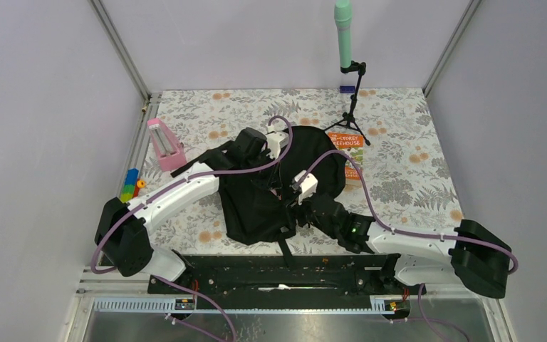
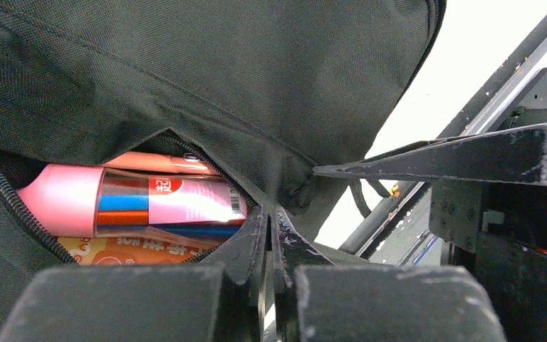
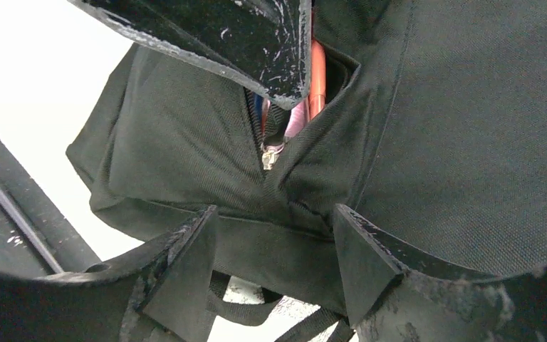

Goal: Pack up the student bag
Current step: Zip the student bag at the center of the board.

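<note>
grey walls (image 1: 43, 107) are enclosing a floral table (image 1: 413, 142); the bag (image 1: 256, 203) is lying central. the left wrist view is showing a pink bottle (image 2: 114, 199) inside, 10 o'clock from the closed left gripper (image 2: 272, 231); the right gripper (image 3: 274, 224) is gaping.

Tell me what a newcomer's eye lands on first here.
The black backpack sprawls in the middle of the floral table, with the left arm and right arm bent over it. In the left wrist view, a pink-capped tube shows brightly through its unzipped pocket. A mint-green cylinder stands on a tripod at the far edge.
</note>
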Controlling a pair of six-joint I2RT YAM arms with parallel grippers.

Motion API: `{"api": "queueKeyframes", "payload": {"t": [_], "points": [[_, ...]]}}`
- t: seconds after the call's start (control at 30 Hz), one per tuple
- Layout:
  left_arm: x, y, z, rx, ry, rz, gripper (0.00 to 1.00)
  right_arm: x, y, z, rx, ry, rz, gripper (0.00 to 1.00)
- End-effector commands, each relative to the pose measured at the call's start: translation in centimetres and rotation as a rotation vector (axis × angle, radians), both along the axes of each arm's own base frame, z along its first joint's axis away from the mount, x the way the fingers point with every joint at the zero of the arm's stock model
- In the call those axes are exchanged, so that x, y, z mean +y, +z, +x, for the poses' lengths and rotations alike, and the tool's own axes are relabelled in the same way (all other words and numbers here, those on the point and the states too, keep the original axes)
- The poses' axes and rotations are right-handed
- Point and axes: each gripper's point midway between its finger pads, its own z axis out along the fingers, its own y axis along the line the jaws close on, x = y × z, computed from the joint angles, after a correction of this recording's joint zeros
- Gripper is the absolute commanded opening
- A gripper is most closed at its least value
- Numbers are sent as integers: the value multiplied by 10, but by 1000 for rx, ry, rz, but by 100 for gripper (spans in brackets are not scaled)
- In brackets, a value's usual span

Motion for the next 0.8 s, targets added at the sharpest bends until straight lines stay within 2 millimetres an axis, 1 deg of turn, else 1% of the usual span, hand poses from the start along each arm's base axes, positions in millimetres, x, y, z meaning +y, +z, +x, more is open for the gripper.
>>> {"api": "queueKeyframes", "payload": {"t": [0.0, 0.13, 0.2, 0.23, 0.37, 0.5, 0.63, 0.77], "points": [[-4, 20, 6, -66, -3, -64, 0, 15, 34, 22, -106, -62, 74, 66], [-2, 23, 8, -82, 3, -69, 0, 22, 24, 26, -97, -61, 43, 62], [-1, 26, 10, -102, 9, -74, 0, 24, 19, 26, -90, -58, 29, 56], [0, 27, 11, -111, 13, -73, 0, 23, 17, 26, -87, -59, 24, 50], [2, 33, 16, -139, 24, -78, 0, 16, 9, 24, -75, -72, 8, 21], [4, 36, 21, -153, 45, -74, 0, 10, 5, 17, -59, -58, 17, 0], [10, 38, 30, -181, 86, -55, 0, 4, 0, 10, -47, -39, 18, 0], [19, 43, 43, -210, 145, -41, 0, 0, -3, 3, -34, -14, 16, 0]]}}
